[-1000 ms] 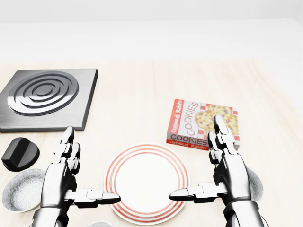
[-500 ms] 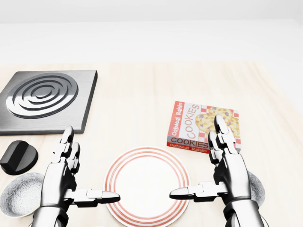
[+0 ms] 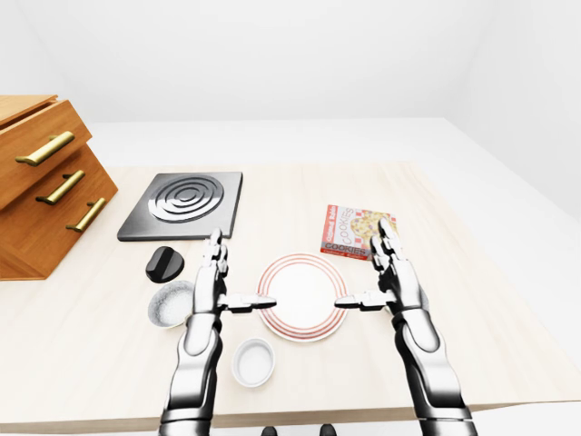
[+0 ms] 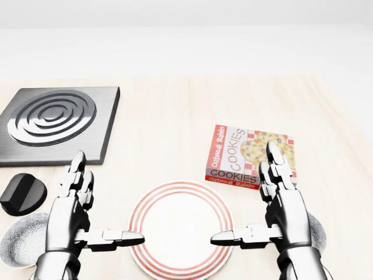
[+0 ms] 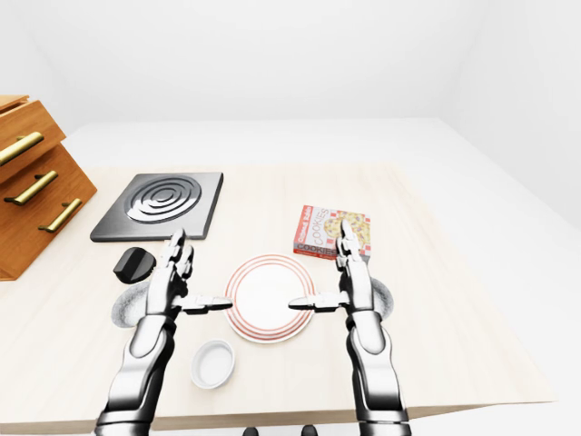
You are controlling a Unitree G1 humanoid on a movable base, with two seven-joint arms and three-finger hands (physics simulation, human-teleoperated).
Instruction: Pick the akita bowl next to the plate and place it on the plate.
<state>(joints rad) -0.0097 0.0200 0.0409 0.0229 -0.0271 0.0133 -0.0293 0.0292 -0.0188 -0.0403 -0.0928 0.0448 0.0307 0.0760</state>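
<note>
White-and-black left hand [image 4: 81,224] and right hand [image 4: 274,219] hover spread wide and empty either side of the bare red-ringed plate [image 3: 300,296], so I judge nothing is done yet. Speckled grey akita bowl [image 3: 172,303] sits just left of the plate; another is half hidden under the right hand. Beyond lie a glossy cookie box [image 4: 250,156] and a ridged metal burner [image 4: 55,119].
</note>
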